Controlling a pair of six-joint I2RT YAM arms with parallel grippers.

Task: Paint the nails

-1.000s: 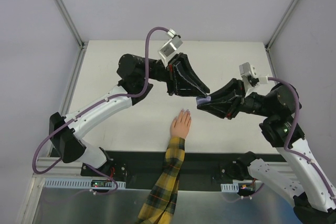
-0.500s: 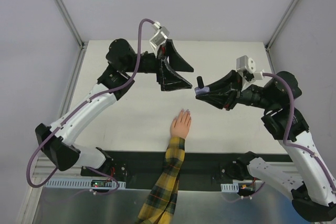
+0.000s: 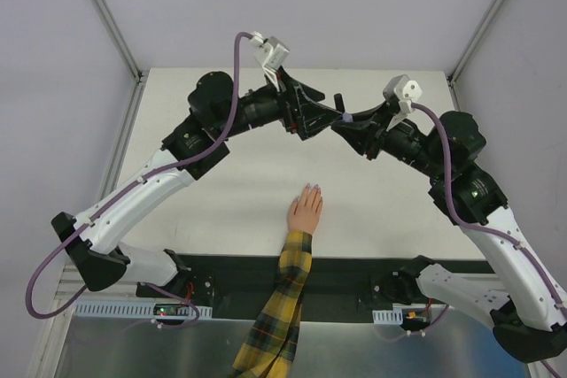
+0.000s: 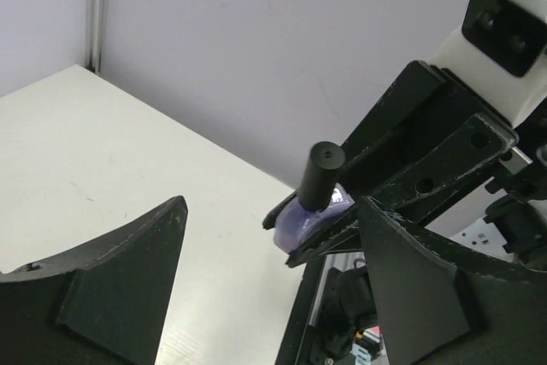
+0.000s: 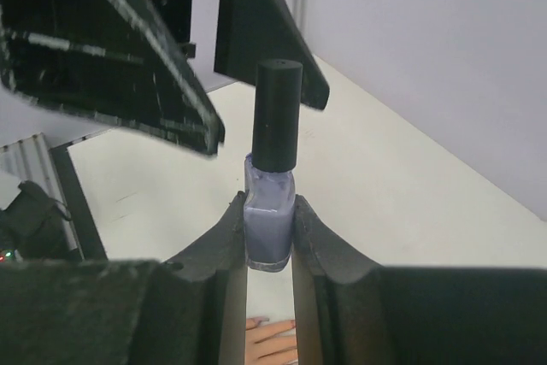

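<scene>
Nail-polish bottle, purple with a black cap, is clamped in the right tool. Left tool is spread apart near the cap. Nails tip the plaid-sleeved hand on the worktop, nearer the arm bases than both tools.

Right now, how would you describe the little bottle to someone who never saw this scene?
Look above the far half of the white table, where the left gripper and right gripper meet. The right one has its jaws shut on a small bottle. It alone is pale purple, with a tall black cap.
</scene>
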